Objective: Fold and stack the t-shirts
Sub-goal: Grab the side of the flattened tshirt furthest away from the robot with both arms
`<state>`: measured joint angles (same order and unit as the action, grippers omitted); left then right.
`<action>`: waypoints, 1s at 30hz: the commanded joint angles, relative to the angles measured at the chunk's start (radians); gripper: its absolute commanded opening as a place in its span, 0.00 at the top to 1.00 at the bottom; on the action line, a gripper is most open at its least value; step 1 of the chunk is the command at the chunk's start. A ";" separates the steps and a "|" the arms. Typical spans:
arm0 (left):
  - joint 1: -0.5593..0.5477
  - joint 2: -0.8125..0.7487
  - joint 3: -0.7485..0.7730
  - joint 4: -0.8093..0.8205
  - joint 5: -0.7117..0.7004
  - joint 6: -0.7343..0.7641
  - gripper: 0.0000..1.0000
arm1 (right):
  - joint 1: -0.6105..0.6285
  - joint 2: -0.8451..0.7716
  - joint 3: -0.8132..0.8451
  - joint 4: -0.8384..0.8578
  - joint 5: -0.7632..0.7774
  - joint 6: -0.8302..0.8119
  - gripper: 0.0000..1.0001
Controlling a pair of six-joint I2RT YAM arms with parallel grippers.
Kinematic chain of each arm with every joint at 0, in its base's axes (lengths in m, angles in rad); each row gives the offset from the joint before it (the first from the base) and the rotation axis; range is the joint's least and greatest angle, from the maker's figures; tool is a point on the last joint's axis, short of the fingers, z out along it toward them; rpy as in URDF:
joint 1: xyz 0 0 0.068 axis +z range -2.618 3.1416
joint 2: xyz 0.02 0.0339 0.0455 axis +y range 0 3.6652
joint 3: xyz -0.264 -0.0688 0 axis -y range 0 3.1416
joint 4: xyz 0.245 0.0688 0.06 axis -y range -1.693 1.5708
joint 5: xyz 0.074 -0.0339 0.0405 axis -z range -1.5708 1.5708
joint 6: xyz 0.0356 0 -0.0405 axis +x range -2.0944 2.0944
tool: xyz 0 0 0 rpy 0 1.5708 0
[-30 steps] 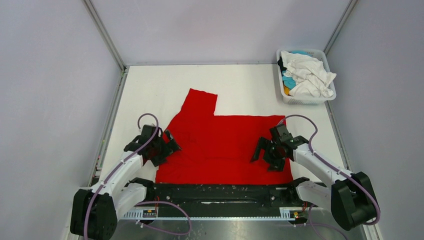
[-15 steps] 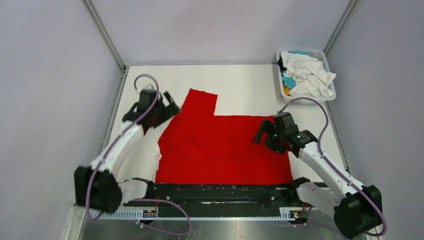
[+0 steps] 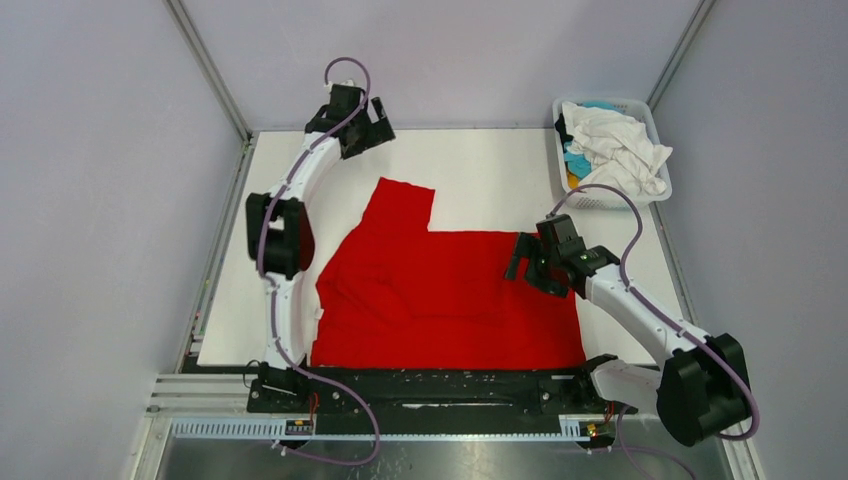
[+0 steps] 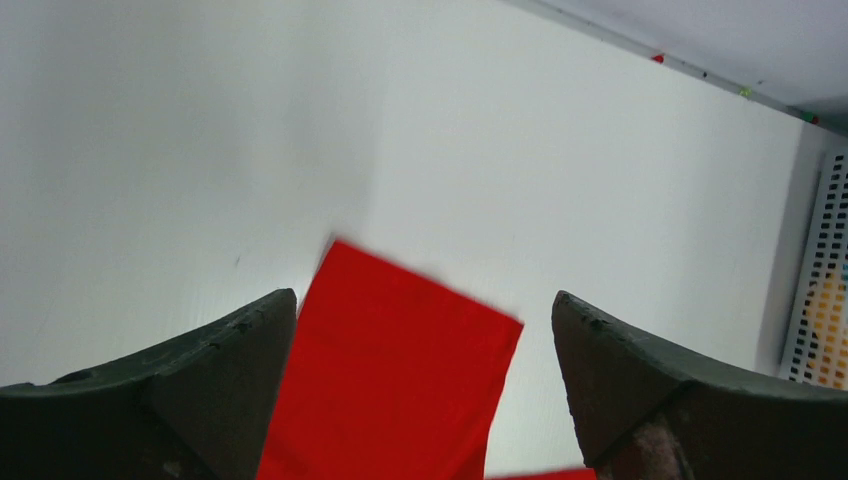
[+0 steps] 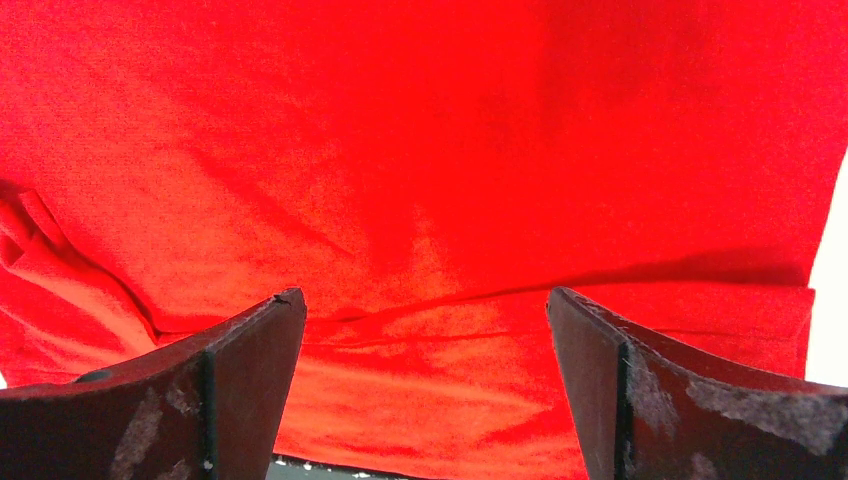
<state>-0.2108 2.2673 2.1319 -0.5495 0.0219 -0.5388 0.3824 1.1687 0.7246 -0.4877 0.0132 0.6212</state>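
The soft red t-shirt (image 3: 440,290) is lying creased on the white worktop (image 3: 480,170) — one square sleeve (image 3: 403,205) jutting out — while the left claw (image 3: 372,127) and right claw (image 3: 526,264) are gaping, released.

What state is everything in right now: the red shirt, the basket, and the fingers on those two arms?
Red t-shirt: lying flat, partly folded, not gripped.
Basket: full of crumpled shirts.
Left fingers: open, empty, raised.
Right fingers: open, empty, over the red t-shirt.
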 commanded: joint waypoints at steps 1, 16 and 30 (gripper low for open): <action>0.012 0.110 0.167 -0.005 0.087 -0.025 0.01 | -0.016 0.032 0.041 0.018 -0.024 -0.025 0.01; 0.007 0.268 0.139 0.003 0.086 -0.189 0.01 | -0.048 0.035 0.002 0.038 -0.089 -0.028 0.01; -0.058 0.238 0.150 -0.201 -0.001 -0.100 0.16 | -0.082 0.043 -0.030 0.052 -0.136 -0.032 0.01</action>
<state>-0.2497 2.5404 2.2688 -0.6270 0.0761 -0.6804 0.3111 1.2224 0.7021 -0.4538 -0.1001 0.6010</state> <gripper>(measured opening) 0.870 0.993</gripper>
